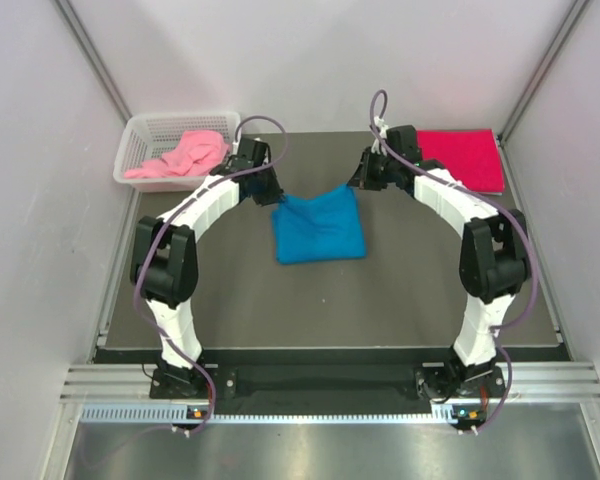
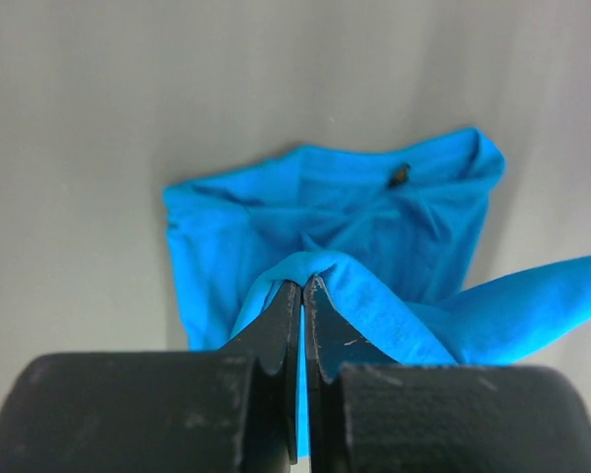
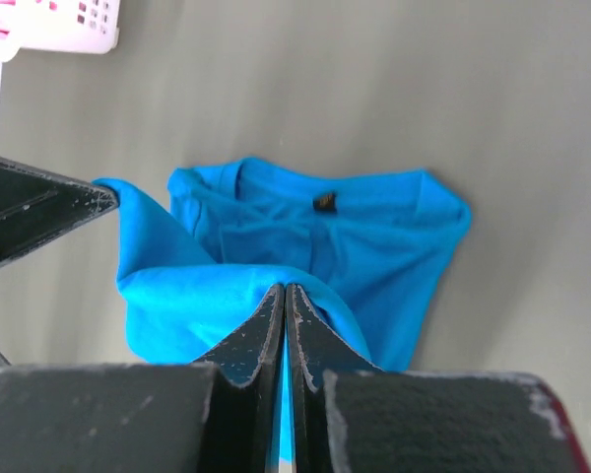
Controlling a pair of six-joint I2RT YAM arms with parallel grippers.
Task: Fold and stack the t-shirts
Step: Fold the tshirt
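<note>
Progress: red shirt (image 1: 462,158) seems folded; my left hand (image 2: 302,288) and right hand (image 3: 284,292) pinch the blue shirt (image 1: 320,228); pink shirt (image 1: 185,155) waits.

Lab cell: white panels (image 1: 30,250), aluminium rails (image 1: 320,380)

The blue t-shirt (image 1: 319,226) sits half-folded (far edge lifted) — red t-shirt (image 1: 460,158) folded far right, pink t-shirt (image 1: 185,155) crumpled far left.

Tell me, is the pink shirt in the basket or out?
In. The pink shirt lies crumpled inside the basket, not folded.
</note>
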